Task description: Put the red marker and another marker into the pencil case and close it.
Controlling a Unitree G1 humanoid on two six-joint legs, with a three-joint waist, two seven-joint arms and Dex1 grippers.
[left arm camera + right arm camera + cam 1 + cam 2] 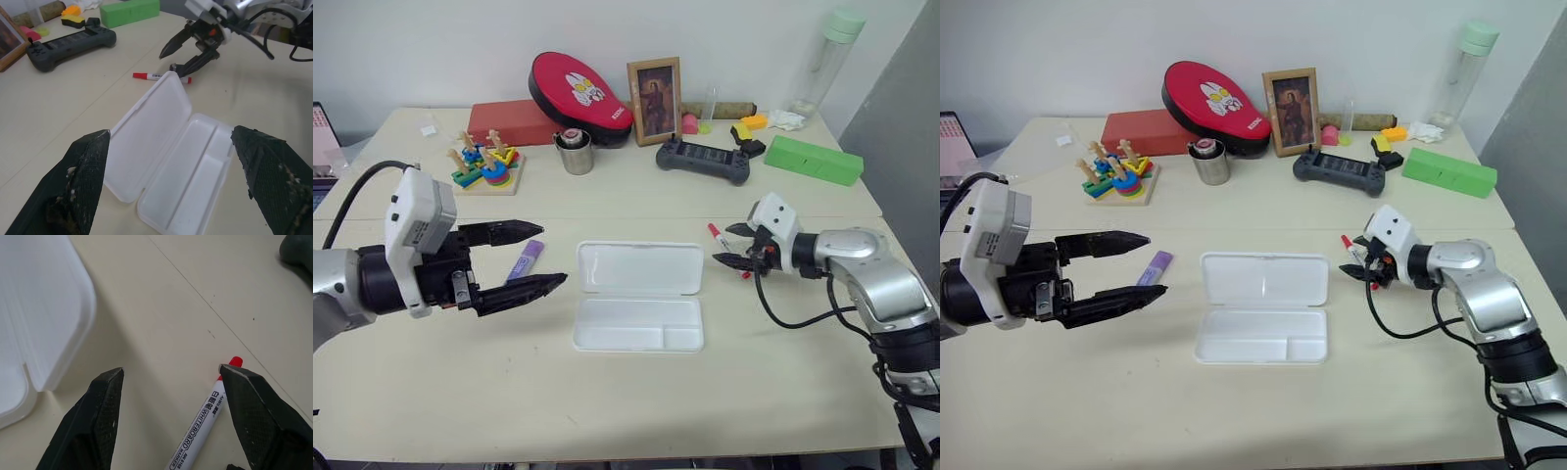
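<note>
The pencil case (639,296) lies open mid-surface (607,411). The right gripper (734,246) has its 2 fingers spread over the red marker (716,233). The left gripper (530,257) is spread wide near the purple highlighter (526,261).

Smooth white plastic on the pencil case (639,296), faint sheen, lid slightly see-through. Matt beige top on the table (607,401), fine scuffs and specks. Rough, grainy black on the fingers (73,196) of the left gripper (530,257), flecked with pale grit. Glossy white barrel with print on the red marker (203,423). Brushed metal on the cup (575,154), upper centre. Wood frame on the picture (655,100). Clear plastic on the bottle (824,61), upper right.
</note>
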